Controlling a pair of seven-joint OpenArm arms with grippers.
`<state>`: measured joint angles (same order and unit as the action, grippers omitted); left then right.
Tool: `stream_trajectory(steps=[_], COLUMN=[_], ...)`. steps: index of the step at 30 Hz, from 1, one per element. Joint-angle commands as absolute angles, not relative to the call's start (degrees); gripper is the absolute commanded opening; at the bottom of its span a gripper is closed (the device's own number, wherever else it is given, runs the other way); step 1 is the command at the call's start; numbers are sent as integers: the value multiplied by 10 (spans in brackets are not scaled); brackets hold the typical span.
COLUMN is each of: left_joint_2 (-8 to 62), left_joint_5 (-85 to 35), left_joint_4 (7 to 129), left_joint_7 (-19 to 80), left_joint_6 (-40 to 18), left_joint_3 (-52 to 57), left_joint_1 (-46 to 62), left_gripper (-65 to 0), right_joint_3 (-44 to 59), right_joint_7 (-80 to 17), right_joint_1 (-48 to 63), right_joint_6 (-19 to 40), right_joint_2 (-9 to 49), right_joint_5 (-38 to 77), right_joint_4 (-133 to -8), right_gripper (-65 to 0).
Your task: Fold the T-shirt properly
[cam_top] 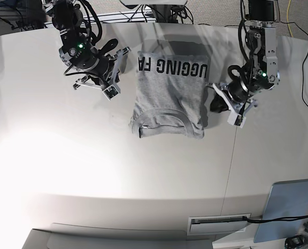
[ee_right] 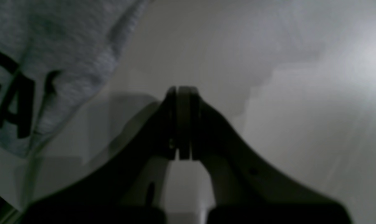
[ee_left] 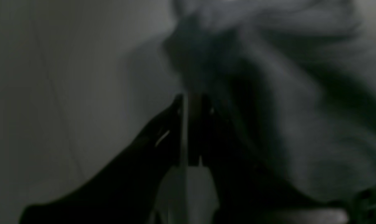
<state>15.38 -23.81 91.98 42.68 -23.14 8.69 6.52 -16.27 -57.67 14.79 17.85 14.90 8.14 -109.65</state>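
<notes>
Your white table [cam_top: 66, 171] fills the frame; a grey panel [cam_top: 291, 202] sits at lower right. The T-shirt [cam_top: 167, 96], heather grey, lies folded at upper centre, black letters [cam_top: 172, 67] along its far edge, collar nearest you. Left gripper [ee_left: 192, 102]: fingers shut on nothing. Right gripper [ee_right: 181, 93]: fingers pressed together, empty, beside the shirt.

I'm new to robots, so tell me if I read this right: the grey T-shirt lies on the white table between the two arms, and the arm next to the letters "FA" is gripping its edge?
Not quite. The T-shirt does lie on the white table between the arms, but the right gripper beside "FA" is shut on nothing, apart from the cloth. The right wrist view shows it.
</notes>
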Motion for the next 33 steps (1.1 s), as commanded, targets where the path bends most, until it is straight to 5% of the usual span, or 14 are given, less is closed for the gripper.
stream_trajectory(steps=[1,7,15,18,24,33], left_joint_2=[157,171,134,130,136,144], left_joint_5=[-242,-313,-363,-327,-170,-191], left_joint_4=[926,985,1030,1018,952,860], left_joint_7=[415,411,445,427,363,359], left_joint_6=[-235,-208,-251,-248,-114,-135], left_joint_3=[89,89,72,35,-5,0], left_joint_1=[58,47,48,47,47,46], left_gripper=[-631,-631,-631,-631,-631,-631], right_joint_3=[-161,-161,-161,-161,-160,-160], right_joint_7=[-570,-570,-573,-576,-596,-589], right_joint_1=[145,145,145,145,145,145], right_joint_6=[178,178,177,178,177,177], right_joint_2=[151,151,151,151,151,151], right_joint_5=[83,83,82,79,79,79], right_joint_4=[-1109,-1109,-1109,-1109,-1109,-1109], right_gripper=[-650,-650,-650,-650,-650,-650])
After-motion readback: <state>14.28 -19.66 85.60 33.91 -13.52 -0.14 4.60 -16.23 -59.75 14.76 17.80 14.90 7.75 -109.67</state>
